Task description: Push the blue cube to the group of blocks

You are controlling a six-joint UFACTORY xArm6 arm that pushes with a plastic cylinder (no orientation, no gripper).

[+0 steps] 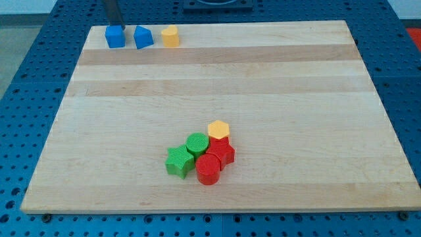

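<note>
The blue cube (115, 37) sits at the view's top left corner of the wooden board (263, 85). My tip (116, 25) is at the cube's top edge, just behind it and seemingly touching. A second blue block (143, 37), of irregular shape, lies just to the cube's right, and a yellow block (170, 36) right of that. The group of blocks lies low in the middle: a yellow hexagon (218, 130), a green cylinder (197, 143), a green star (179, 161), a red star-like block (222, 153) and a red cylinder (208, 169), all touching.
The board rests on a blue perforated table (26, 79). The board's top edge runs just behind the three top-left blocks.
</note>
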